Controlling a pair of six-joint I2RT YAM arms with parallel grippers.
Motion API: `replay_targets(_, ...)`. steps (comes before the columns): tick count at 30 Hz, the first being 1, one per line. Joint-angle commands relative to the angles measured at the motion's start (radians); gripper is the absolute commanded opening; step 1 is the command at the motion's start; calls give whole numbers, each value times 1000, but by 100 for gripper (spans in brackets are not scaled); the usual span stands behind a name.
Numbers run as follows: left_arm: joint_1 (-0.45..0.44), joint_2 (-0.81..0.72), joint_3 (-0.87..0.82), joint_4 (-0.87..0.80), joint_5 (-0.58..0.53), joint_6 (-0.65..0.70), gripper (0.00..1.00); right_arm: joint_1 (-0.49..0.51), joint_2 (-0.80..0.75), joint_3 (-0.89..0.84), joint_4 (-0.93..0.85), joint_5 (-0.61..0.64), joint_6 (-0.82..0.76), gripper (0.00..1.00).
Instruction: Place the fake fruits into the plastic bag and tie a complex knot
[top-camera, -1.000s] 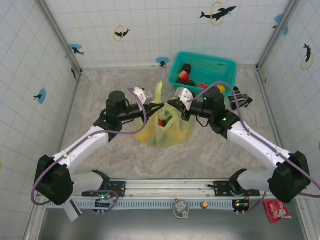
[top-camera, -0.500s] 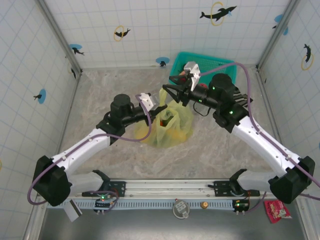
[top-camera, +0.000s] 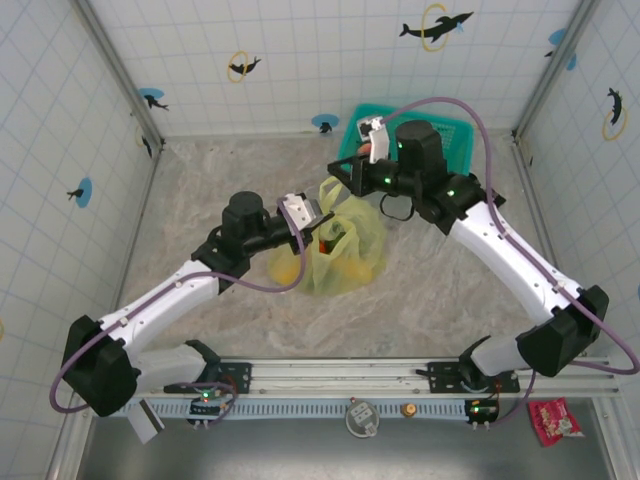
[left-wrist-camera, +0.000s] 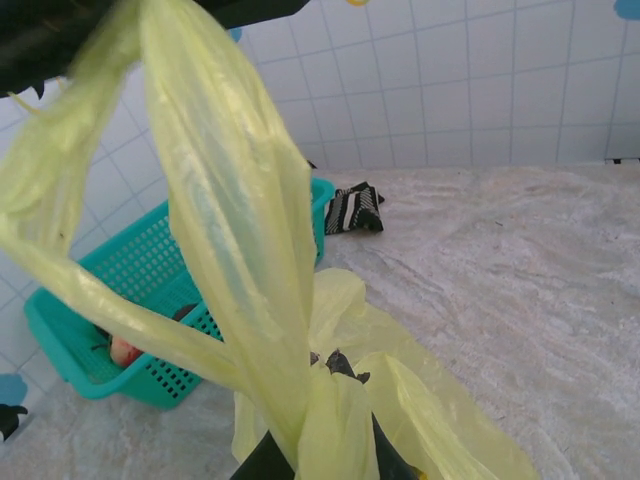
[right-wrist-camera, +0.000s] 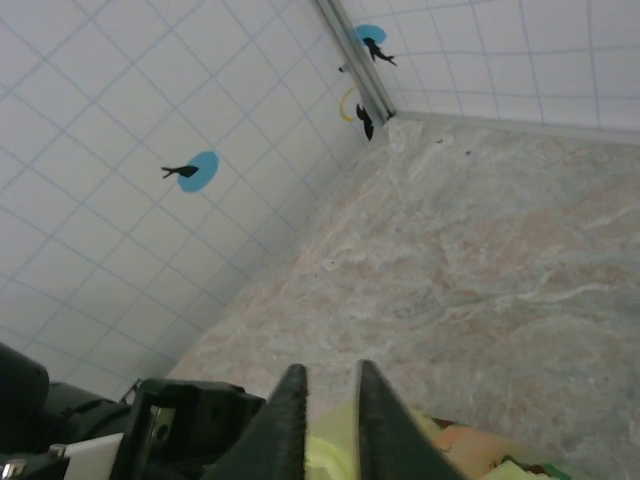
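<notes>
The plastic bag (top-camera: 345, 250) lies mid-table, yellow-green and crinkly, with orange and yellow fake fruits (top-camera: 325, 243) showing through it. My left gripper (top-camera: 318, 222) is shut on bunched bag plastic (left-wrist-camera: 330, 420), which fills the space between its jaws. One handle (left-wrist-camera: 220, 200) stretches taut up to my right gripper (top-camera: 340, 178), whose fingers (right-wrist-camera: 290, 400) stand almost together with yellow-green plastic (right-wrist-camera: 330, 450) between them. An orange fruit (right-wrist-camera: 470, 445) shows beside them. Whether the bunch at the left jaws is a knot I cannot tell.
The teal basket (left-wrist-camera: 70, 320) stands at the back right behind the right arm, a reddish fruit (left-wrist-camera: 125, 350) inside it. A black-and-white striped cloth (left-wrist-camera: 355, 210) lies right of the basket. Tiled walls close the table's left, back and right.
My right gripper left the bag's side, rose toward the basket, opened, and is now closing on the handle. The left gripper stayed nearly in place, still gripping the bag.
</notes>
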Motion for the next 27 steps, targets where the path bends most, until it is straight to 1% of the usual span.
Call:
replay_targets(1,-6,-24,-8,-22,-13,44,0,-22,-5,60,-49,-46,29,5)
replay_targets(2,-7,-24,-10,-23,-16,44,0,-29,-10,61,-46,-52,35,1)
replay_targets(5,-7,-22,-6,-26,-22,44,0,-44,-24,62,-28,-80,62,0)
replay_targets(6,-7,-22,-8,-26,-23,44,0,-45,-27,62,-26,-88,66,1)
replay_targets(8,-7,-20,-8,-25,-21,43,0,-47,-30,65,-21,-110,84,24)
replay_targets(10,-8,-21,-8,-25,-19,43,0,-47,-22,78,-33,-136,100,42)
replay_targets(11,-8,-20,-8,-27,-19,46,0,-49,-14,86,-47,-146,111,46)
replay_targets(13,-11,-21,-10,-33,-20,54,0,-63,11,119,-81,-180,150,48)
replay_targets(16,-14,-22,-10,-37,-25,61,0,-81,51,179,-147,-241,185,47)
replay_targets(20,-18,-21,-8,-44,-27,65,0,-79,56,186,-148,-306,214,47)
replay_targets(24,-18,-21,-6,-46,-28,67,0,-77,62,182,-189,-302,198,46)
replay_targets(27,-19,-21,-4,-47,-29,66,0,-64,66,164,-199,-307,188,42)
